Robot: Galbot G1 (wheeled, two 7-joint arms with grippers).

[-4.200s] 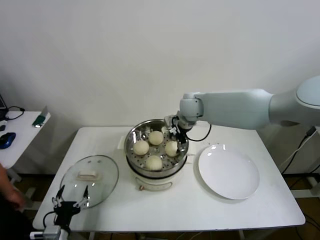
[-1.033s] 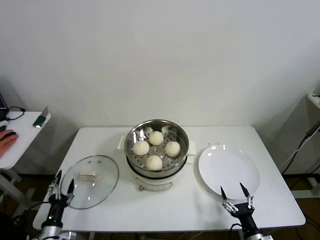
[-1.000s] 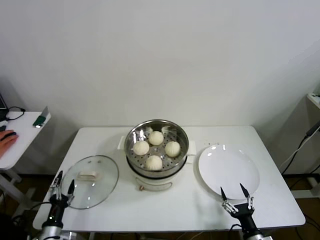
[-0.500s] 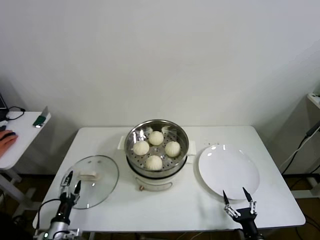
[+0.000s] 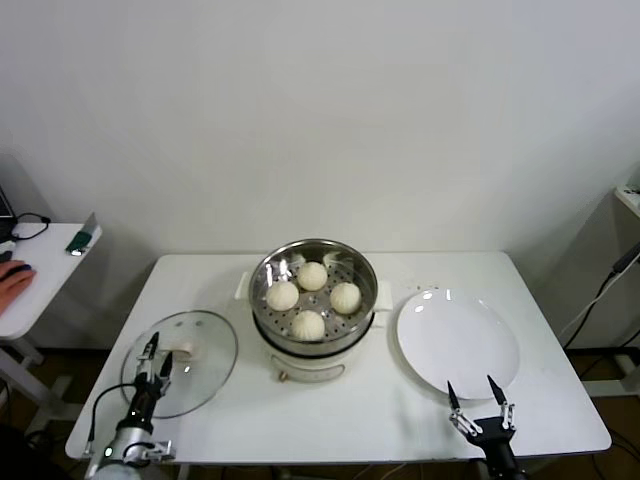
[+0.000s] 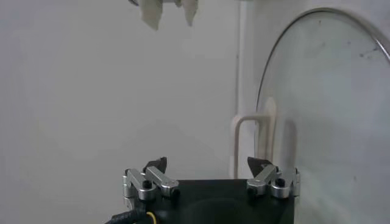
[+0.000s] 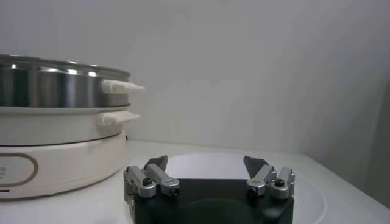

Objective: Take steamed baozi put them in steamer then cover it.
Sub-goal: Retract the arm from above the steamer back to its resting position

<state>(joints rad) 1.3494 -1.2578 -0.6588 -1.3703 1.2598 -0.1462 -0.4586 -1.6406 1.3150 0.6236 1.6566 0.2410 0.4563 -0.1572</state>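
Now the left gripper (image 5: pixel 154 351) is hovering with fingers spread just over the cover (image 5: pixel 180 362), its handle (image 6: pixel 263 133) lying ahead; the right gripper (image 5: pixel 480 399), fingers spread, is idling beside the plate (image 5: pixel 457 342).

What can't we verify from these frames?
- Left gripper, head view: open above the cover's near edge; contact with the glass too small to judge.
- Left wrist view: fingertips in view; the cover's handle shows only edge-on.
- Right wrist view: the steamer's wall hides the baozi.
- Right gripper, head view: arm cut off by the bottom edge, near the plate.
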